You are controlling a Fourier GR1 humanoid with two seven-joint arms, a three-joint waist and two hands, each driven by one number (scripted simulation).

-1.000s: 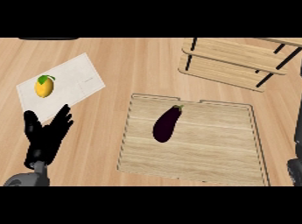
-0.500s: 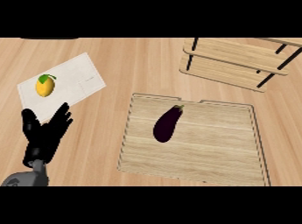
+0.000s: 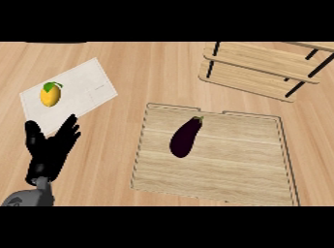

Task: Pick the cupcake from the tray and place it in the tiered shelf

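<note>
No cupcake shows; a dark purple eggplant (image 3: 186, 137) lies aslant on the upper left part of the wooden tray (image 3: 220, 172). The tiered wooden shelf (image 3: 259, 68) with black posts stands at the upper right, beyond the tray. My left hand (image 3: 50, 150) is at the lower left, left of the tray, open with fingers pointing up and holding nothing. It is apart from the tray and the eggplant. My right hand does not show.
A white mat (image 3: 87, 92) lies on the counter at the upper left, just above my left hand. A yellow-orange fruit with a green top (image 3: 50, 94) sits on it. Bare wooden counter (image 3: 155, 68) lies between the mat and the shelf.
My left hand has hardly moved. A dark arm part at the lower right edge one second ago is gone from view.
</note>
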